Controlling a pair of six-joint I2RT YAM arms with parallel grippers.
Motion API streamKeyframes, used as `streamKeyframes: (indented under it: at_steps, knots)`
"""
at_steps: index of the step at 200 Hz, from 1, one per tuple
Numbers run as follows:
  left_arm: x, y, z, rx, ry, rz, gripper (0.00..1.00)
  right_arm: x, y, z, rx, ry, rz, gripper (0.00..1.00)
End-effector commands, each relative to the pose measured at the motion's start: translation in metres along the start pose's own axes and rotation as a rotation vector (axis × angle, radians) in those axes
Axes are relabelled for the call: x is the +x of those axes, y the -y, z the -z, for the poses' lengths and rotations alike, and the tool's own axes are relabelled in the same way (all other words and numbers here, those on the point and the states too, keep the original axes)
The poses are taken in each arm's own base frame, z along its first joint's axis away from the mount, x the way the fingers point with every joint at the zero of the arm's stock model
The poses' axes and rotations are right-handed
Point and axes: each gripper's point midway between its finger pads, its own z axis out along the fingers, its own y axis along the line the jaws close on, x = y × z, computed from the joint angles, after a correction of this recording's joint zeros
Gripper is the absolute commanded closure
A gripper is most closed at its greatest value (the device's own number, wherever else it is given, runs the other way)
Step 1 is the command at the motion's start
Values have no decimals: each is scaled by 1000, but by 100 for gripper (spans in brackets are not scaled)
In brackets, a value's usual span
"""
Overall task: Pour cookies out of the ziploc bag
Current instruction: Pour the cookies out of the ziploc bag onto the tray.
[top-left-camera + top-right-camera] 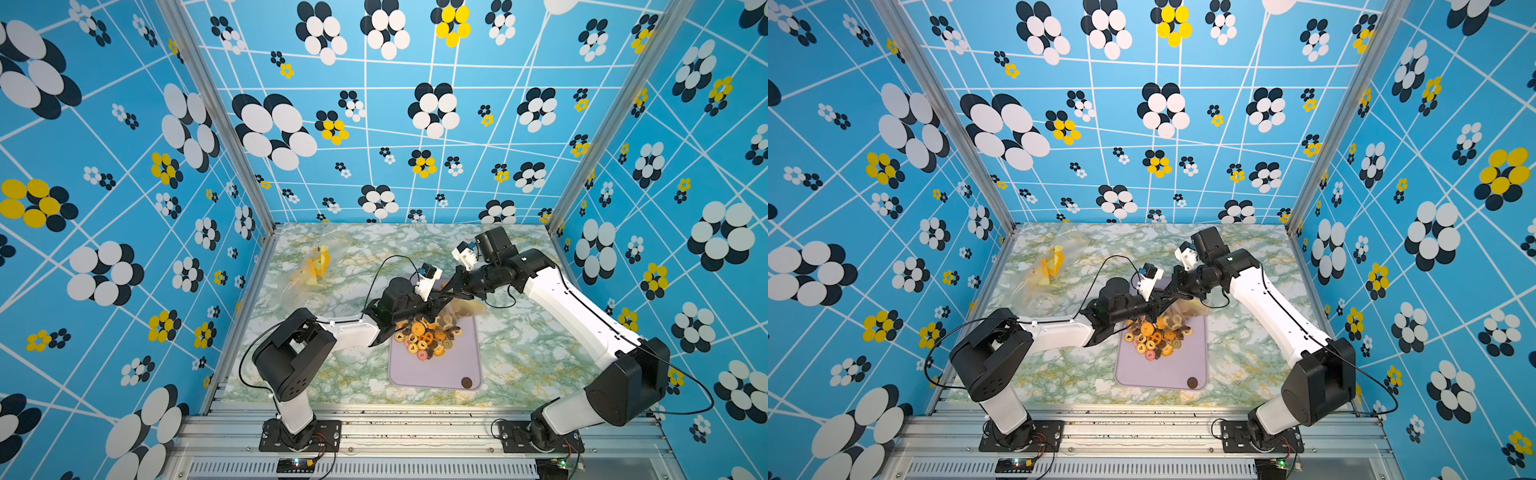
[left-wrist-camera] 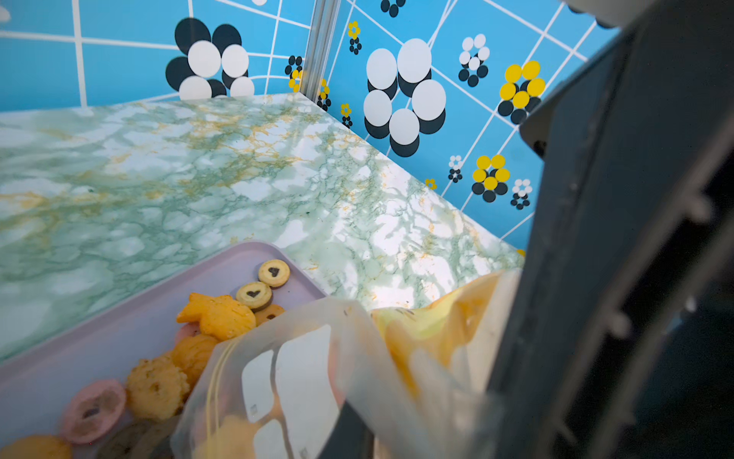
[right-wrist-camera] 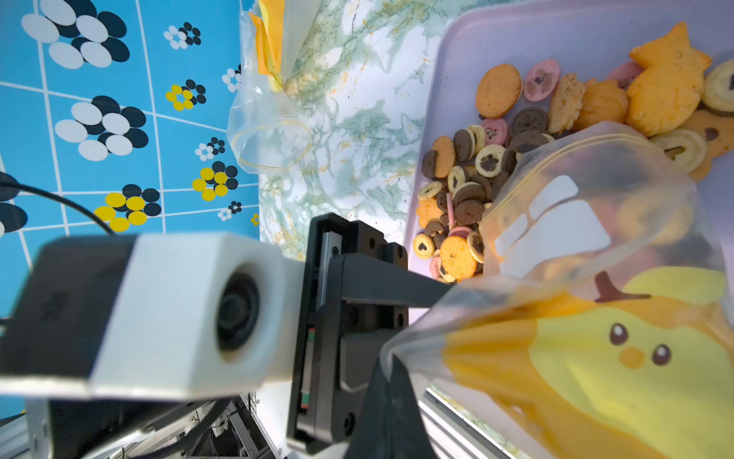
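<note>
Twice clamped, by left gripper (image 3: 441,296) and right gripper (image 3: 391,381), at the raised end of the ziploc bag (image 1: 463,311). Hung mouth-down beneath both tools, long axis slanting toward cookies (image 1: 424,337) below on tray (image 1: 440,374).

The desk (image 1: 519,353) is a slab with a marble print, pale green and white with thin yellow veins, closed in by patterned blue walls on the left, right and far sides and edged by a metal rail on the near side. A lilac tray (image 1: 436,370) with rounded corners lies flat on it about midway across, its long sides running near to far. Toward the far left corner, well apart from the tray, lies a crumpled clear zip bag (image 1: 316,266) with yellow-orange print, its mouth open.
</note>
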Motion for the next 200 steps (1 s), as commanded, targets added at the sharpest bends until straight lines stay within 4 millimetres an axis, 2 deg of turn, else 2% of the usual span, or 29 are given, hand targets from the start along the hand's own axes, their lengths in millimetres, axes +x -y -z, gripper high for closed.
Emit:
streamKeyframes:
  at_steps: [1,16,52,72,90,102,129,158,200]
  knots:
    - [1,-3,1,9,16,16,98,7,-3,9,-16,0,-16,100]
    - [1,-2,3,9,14,20,100,5,1,10,2,9,-18,99]
    - [1,2,10,11,13,27,100,-1,16,18,97,59,-28,41]
    - [-1,4,18,6,16,34,100,-5,23,25,140,96,-30,18]
    - [-2,9,25,7,13,41,100,-9,31,34,178,140,-36,6]
    - [-1,11,31,-1,9,46,100,-12,36,40,193,164,-41,1]
    - [4,16,46,-6,-7,50,100,-14,48,49,219,197,-53,1]
    - [17,21,57,1,-46,76,100,-11,62,50,249,201,-76,1]
    - [32,28,68,0,-84,94,100,-9,72,49,270,207,-87,1]
